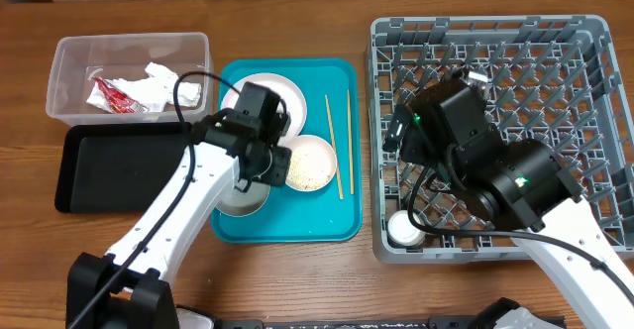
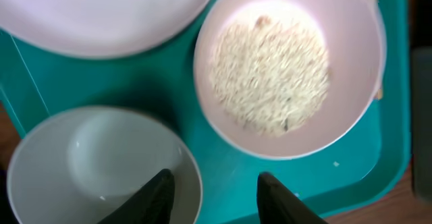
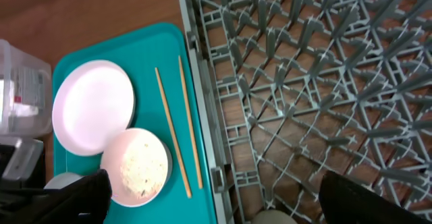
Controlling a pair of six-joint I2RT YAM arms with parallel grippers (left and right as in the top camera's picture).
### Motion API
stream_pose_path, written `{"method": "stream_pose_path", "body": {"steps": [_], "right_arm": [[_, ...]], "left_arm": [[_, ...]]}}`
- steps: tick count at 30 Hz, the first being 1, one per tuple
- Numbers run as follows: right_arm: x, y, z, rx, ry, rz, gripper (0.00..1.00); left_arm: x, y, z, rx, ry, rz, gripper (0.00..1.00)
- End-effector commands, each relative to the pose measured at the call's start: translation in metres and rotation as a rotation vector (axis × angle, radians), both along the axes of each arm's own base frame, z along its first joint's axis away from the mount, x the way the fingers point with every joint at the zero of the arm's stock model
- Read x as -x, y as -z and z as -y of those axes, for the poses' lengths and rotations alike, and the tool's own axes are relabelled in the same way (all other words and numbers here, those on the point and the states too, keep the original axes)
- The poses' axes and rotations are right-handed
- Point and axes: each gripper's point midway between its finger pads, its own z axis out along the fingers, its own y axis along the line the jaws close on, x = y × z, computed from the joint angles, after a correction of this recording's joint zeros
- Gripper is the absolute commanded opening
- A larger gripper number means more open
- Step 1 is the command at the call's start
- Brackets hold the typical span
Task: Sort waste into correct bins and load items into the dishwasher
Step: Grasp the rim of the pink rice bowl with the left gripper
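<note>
Left tool [image 2: 214, 178] above empty bowl [image 2: 88, 160]; rice bowl [image 2: 358, 59] beside.

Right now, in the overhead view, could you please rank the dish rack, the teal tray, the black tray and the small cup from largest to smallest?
1. grey dish rack
2. teal tray
3. black tray
4. small white cup, by far the smallest

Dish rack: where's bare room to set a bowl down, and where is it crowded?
Free: in the dish rack, the back rows and the right side, past the right arm. Crowded: the near-left corner holds the cup, and the arm covers the middle.
</note>
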Motion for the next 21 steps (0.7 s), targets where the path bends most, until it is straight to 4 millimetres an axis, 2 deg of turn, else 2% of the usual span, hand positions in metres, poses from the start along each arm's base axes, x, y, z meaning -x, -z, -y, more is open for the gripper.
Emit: {"method": "stream_pose_path", "body": {"steps": [1, 4, 7, 8, 12, 15, 21], "right_arm": [[-0.010, -0.015, 0.001, 0.024, -0.006, 0.067, 1.00], [-0.013, -0.018, -0.001, 0.017, -0.011, 0.086, 1.00], [-0.013, -0.019, -0.002, 0.015, -0.011, 0.089, 1.00], [-0.013, -0.018, -0.001, 0.017, -0.011, 0.087, 1.00], [-0.013, -0.018, -0.001, 0.016, -0.011, 0.087, 1.00], [-0.012, -0.017, -0.001, 0.020, -0.011, 0.080, 1.00], [-0.010, -0.015, 0.000, 0.025, -0.014, 0.067, 1.00]], "left_arm": [[-0.024, -0.033, 0.017, 0.015, 0.034, 0.122, 0.42], [-0.032, -0.044, 0.042, -0.023, 0.167, 0.223, 0.43], [-0.028, -0.041, 0.066, -0.044, 0.283, 0.255, 0.44], [-0.023, -0.033, 0.080, -0.060, 0.370, 0.249, 0.43], [0.002, 0.003, 0.107, -0.132, 0.612, 0.169, 0.42], [0.011, 0.018, 0.117, -0.153, 0.684, 0.137, 0.41], [0.011, 0.050, 0.110, -0.224, 0.714, 0.066, 0.36]]}}
